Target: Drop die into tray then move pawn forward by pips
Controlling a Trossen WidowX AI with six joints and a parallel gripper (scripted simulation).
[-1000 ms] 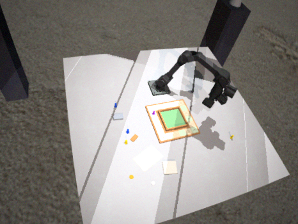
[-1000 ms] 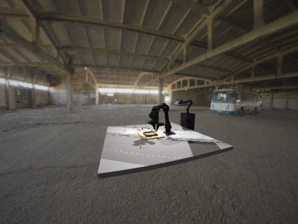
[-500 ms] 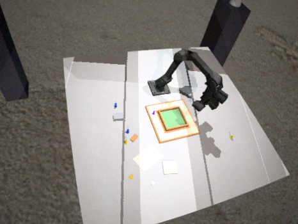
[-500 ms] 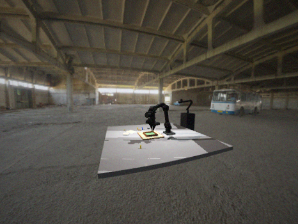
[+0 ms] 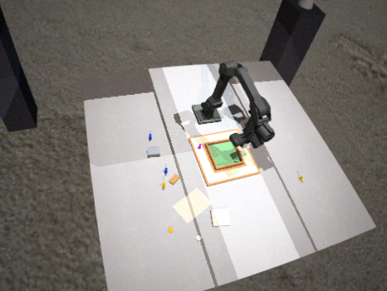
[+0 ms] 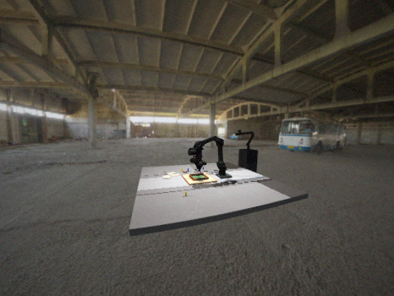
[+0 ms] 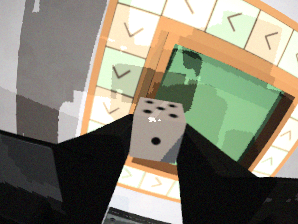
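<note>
Above the tray's (image 7: 229,106) wooden rim, fingers clamped on the die (image 7: 156,131), purple pawn (image 5: 199,146) nearby.

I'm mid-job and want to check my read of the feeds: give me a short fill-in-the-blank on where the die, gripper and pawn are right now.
1. The gripper is shut on the ____.
2. The die hangs above the board, at the edge of the ____ tray.
3. The pawn on the board is ____ in colour.
4. The arm's base stands ____ the board, not on it.

Missing words: die; green; purple; beside
</note>
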